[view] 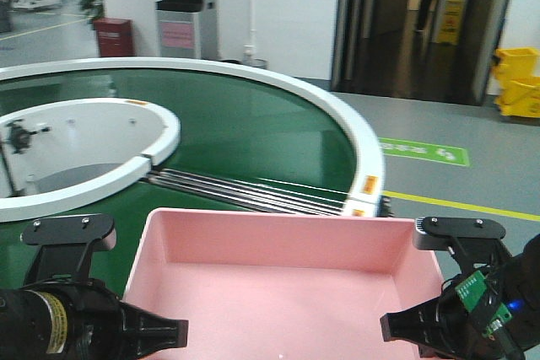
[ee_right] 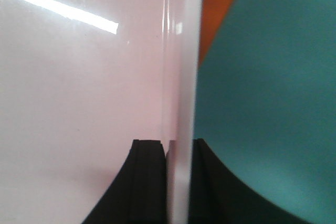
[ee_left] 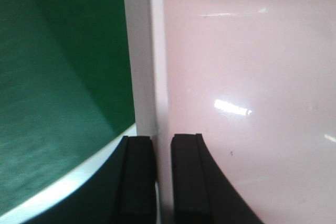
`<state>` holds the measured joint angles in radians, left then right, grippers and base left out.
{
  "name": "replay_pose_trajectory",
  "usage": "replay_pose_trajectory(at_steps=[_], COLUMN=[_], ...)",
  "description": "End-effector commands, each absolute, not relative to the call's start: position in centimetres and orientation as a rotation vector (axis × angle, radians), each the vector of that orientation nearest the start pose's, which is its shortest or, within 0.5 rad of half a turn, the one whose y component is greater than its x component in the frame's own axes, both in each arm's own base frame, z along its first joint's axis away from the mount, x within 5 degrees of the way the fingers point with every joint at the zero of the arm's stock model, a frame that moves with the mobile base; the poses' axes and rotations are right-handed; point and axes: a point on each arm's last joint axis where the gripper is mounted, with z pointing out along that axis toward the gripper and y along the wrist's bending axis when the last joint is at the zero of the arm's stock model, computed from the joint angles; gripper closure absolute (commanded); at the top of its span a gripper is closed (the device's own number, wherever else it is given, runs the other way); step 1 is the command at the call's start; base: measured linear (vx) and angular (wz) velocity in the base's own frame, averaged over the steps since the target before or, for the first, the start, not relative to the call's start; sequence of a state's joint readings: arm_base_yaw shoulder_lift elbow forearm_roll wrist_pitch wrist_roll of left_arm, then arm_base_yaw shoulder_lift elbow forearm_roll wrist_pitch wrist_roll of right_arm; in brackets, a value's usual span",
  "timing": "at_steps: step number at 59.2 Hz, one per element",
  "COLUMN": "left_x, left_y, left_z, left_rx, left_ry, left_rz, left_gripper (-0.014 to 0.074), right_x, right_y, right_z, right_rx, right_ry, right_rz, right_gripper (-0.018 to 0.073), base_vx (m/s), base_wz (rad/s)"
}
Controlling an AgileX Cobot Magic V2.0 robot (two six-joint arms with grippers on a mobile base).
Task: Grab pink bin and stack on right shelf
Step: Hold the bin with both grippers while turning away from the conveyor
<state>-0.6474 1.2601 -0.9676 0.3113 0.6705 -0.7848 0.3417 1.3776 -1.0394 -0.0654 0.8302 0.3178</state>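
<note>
The pink bin (view: 278, 284), a shallow pale-pink tub, is held in front of me above the green conveyor. My left gripper (view: 173, 333) is shut on the bin's left wall; in the left wrist view (ee_left: 161, 182) its black fingers (ee_left: 137, 177) clamp the rim (ee_left: 149, 51) from both sides. My right gripper (view: 395, 326) is shut on the bin's right wall; in the right wrist view (ee_right: 178, 182) its fingers (ee_right: 149, 182) pinch the wall (ee_right: 181, 77). The pink inside shows in both wrist views (ee_left: 247, 77) (ee_right: 79, 103). The right shelf is out of view.
A round green conveyor belt (view: 253, 124) with a white outer rim (view: 359, 141) and a white inner ring (view: 93, 128) lies under and beyond the bin. Metal rollers (view: 253, 191) cross it. Grey floor, a yellow mop bucket (view: 516, 82) and doorways lie behind.
</note>
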Motion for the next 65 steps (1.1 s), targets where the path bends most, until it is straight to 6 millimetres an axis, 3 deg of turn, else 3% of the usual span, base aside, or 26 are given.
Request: replay_pose_trajectory(at_steps=[1, 65], left_x=[21.52, 21.52], left_y=[-14.16, -14.16], left_z=[33.39, 33.39], left_rx=[0.071, 0.071], left_ry=[2.282, 2.282], left_rz=[-0.395, -0.395], left_gripper=[0.045, 0.045], right_x=[26.3, 26.26], right_y=[7.89, 7.88], right_z=[30.42, 30.39], right_rx=[-0.119, -0.118], right_ry=[2.55, 2.556], right_rz=[0.062, 0.06], right_gripper=[0.0568, 0.0568], base_vx=[-0.11, -0.07], base_wz=[-0.49, -0.46])
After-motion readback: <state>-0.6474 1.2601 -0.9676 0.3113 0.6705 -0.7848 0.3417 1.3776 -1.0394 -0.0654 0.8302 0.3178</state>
